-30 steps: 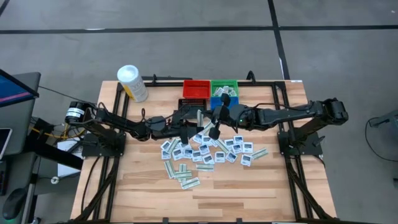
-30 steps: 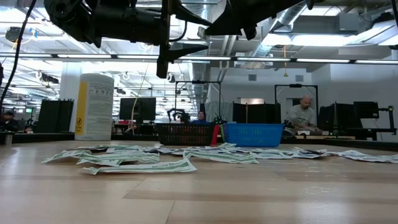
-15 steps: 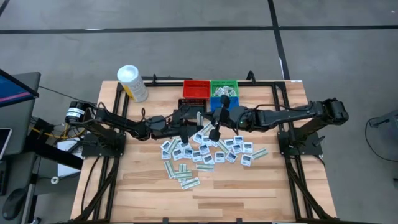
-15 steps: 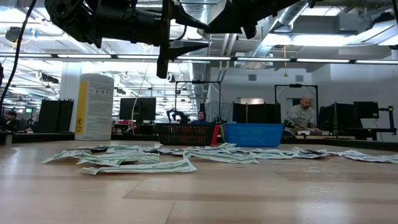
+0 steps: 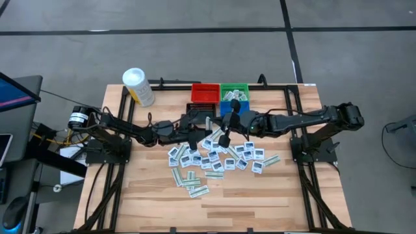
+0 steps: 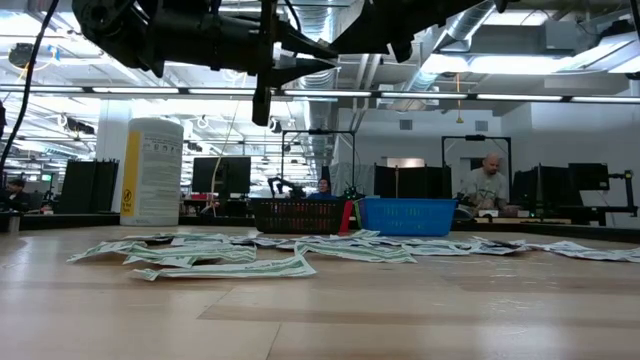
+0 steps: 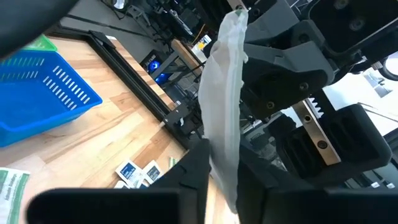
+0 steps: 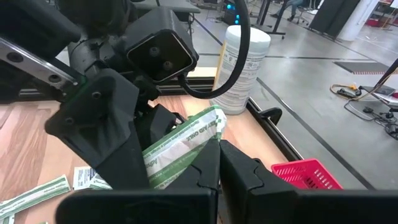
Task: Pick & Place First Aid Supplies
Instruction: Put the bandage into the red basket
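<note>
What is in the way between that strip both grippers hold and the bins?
Nothing visible. The strip packet hangs above the table, pinched by the left gripper and right gripper; the red bin and green bin lie just beyond.

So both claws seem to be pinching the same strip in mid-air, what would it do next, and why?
Probably the right gripper lets go. The pale green-white strip is pinched at one end by it and at the other by the left gripper, above the table. The left arm could then carry the strip to the green bin behind.

Left gripper point(image 7: 221, 168) jaws pinching pale strip point(image 7: 225, 93); blue bin point(image 7: 43, 93) beyond.
</note>
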